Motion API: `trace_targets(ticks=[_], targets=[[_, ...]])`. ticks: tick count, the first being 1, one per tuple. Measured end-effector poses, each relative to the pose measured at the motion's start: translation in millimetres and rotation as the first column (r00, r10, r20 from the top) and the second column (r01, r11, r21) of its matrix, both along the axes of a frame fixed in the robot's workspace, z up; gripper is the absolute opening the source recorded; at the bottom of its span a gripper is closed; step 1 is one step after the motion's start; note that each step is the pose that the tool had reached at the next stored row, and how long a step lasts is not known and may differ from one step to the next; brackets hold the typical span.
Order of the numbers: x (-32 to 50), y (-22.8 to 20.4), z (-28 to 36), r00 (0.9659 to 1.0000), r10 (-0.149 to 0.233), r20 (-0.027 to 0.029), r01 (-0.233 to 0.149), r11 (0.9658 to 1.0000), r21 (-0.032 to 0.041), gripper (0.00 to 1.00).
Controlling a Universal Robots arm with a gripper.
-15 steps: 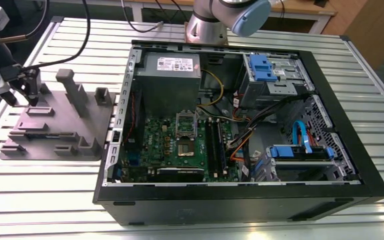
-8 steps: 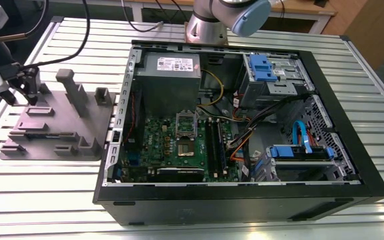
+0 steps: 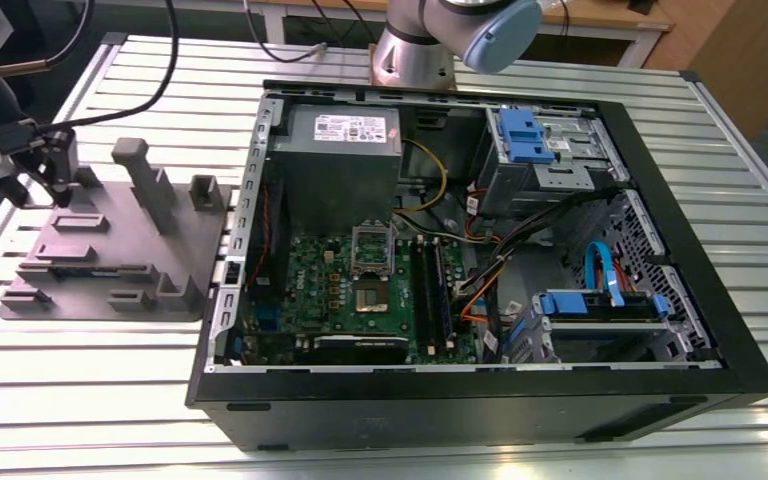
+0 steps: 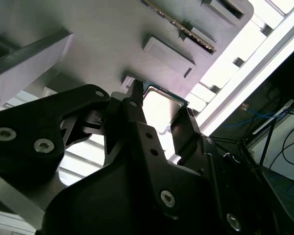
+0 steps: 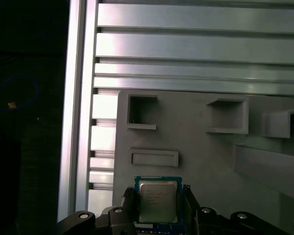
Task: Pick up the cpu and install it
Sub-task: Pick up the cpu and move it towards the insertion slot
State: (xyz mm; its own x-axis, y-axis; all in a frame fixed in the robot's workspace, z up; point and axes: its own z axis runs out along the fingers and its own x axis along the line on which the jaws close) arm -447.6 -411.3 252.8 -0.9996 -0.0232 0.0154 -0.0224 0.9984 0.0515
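While the arm is reaching over the exterior view's left end of the slatted aluminium table (image 3: 117, 380), its gripper (image 3: 37, 190) is hanging low over the far-left part of a grey moulded fixture block (image 3: 117, 250) that is lying flat on the slats. In both wrist views the two dark fingers (image 5: 129, 208) are pressing against opposite edges of the cpu (image 5: 158, 200), so the tool is closing on the chip with its silvery lid facing toward the palm. Whether the cpu is resting in its recess or is hanging just clear of the block is hard to judge. Empty rectangular pockets (image 5: 142, 112) are showing in the fixture beyond the chip. Well apart, toward the exterior view's right, an open black computer case (image 3: 491, 400) is lying on its side on the same table, exposing a green motherboard (image 3: 357, 290) with its socket (image 3: 372, 296), a grey power supply (image 3: 337, 150) and blue drive brackets (image 3: 520, 135). The arm's base (image 3: 418, 50) is standing at the far edge of the table behind the case, black cables (image 3: 157, 60) are trailing across the slats beside it, and pale wooden furniture (image 3: 744, 50) is standing in the room behind.
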Motion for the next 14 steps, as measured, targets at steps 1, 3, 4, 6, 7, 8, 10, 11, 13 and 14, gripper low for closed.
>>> trace_targets(ticks=[1,3,4,6,7,8,10,11,13,14], targets=[[0.0,0.0,0.8,1.0,0.0,0.0,0.0,1.0,0.0,0.47],[0.0,0.0,2.5,1.0,0.0,0.0,0.0,1.0,0.0,0.47],[0.0,0.0,3.4,1.0,0.0,0.0,0.0,1.0,0.0,0.47],[0.0,0.0,5.0,1.0,0.0,-0.0001,0.0,1.0,0.0,0.47],[0.0,0.0,5.9,1.0,0.0,0.0,0.0,1.0,0.0,0.47],[0.0,0.0,6.7,1.0,0.0,0.0,0.0,1.0,0.0,0.47],[0.0,0.0,8.0,1.0,0.0,0.0,0.0,1.0,0.0001,0.47],[0.0,0.0,8.8,1.0,0.0,0.0,0.0,1.0,0.0,0.47],[0.0,0.0,9.7,1.0,0.0,0.0002,0.0,1.0,0.0001,0.47],[0.0,0.0,10.4,1.0,0.0,-0.0001,0.0,1.0,0.0,0.47]])
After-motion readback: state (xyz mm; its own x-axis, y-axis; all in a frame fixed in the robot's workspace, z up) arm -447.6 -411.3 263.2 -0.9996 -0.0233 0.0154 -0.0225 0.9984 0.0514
